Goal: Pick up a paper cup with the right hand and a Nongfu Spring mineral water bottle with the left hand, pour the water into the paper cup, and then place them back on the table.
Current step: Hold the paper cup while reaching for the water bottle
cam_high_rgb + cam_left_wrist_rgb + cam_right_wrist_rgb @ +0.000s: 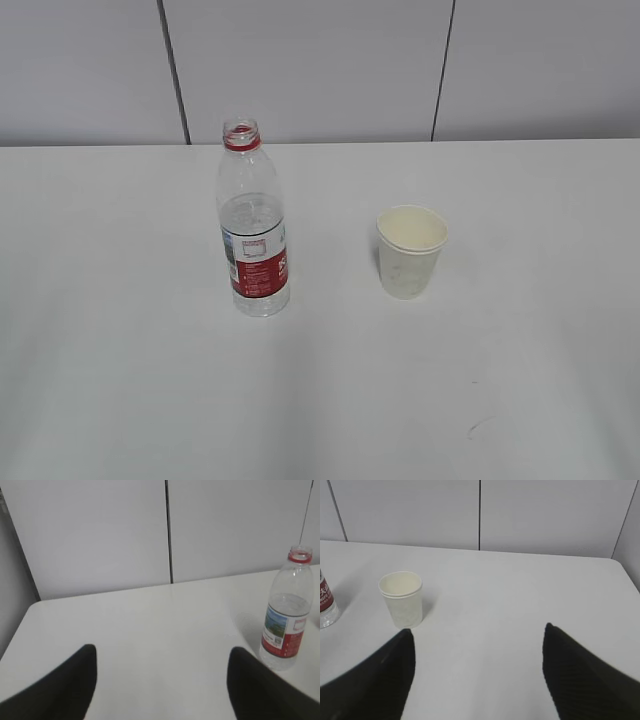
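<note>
- While both arms stay out of the exterior view, the bottle (254, 225) stands upright on the matte white table (120, 380), clear ribbed plastic with a red neck ring, no cap, and a red-and-white label round its lower half
- Water (250, 212) fills it roughly halfway
- Well to its right stands the cup (410, 252), tapered cream paper with a rolled rim
- Left gripper (161, 680): smooth black fingers spread wide, grasping nothing, bottle off to its right
- Right gripper (477, 672): textured black fingers likewise apart and bare, cup just beyond its left finger
</note>
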### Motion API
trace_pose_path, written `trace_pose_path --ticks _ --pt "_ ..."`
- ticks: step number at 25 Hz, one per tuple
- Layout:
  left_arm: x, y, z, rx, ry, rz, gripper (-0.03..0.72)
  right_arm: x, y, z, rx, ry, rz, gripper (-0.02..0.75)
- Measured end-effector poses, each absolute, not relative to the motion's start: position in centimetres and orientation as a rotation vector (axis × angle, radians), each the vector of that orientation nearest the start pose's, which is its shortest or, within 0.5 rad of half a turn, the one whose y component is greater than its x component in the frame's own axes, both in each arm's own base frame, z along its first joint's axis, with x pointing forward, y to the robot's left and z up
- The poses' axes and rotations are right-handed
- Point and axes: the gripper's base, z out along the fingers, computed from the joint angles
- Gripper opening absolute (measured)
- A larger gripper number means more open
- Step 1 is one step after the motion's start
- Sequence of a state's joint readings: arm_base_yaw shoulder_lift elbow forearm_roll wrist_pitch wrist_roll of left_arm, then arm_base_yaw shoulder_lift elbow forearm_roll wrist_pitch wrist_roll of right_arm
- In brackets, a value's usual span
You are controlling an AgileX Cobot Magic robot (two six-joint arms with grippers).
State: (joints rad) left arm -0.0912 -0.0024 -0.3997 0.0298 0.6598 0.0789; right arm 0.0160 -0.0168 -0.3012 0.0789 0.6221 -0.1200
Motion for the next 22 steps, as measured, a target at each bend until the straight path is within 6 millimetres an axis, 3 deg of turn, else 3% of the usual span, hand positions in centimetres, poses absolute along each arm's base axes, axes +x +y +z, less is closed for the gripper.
trace_pose_path --ticks 6,12,22 --pt "3.4 -0.1 28.8 0.158 1.658 0.036 0.499 3.2 0.4 25.7 -0.088 1.706 0.005 0.587" --pt "6.8 -0.5 27.9 0.177 1.715 0.041 0.499 3.3 0.4 26.0 -0.086 1.672 0.002 0.587" --pt "10.1 -0.8 27.8 0.220 1.723 0.072 0.499 3.7 0.4 25.8 -0.080 1.644 -0.001 0.587"
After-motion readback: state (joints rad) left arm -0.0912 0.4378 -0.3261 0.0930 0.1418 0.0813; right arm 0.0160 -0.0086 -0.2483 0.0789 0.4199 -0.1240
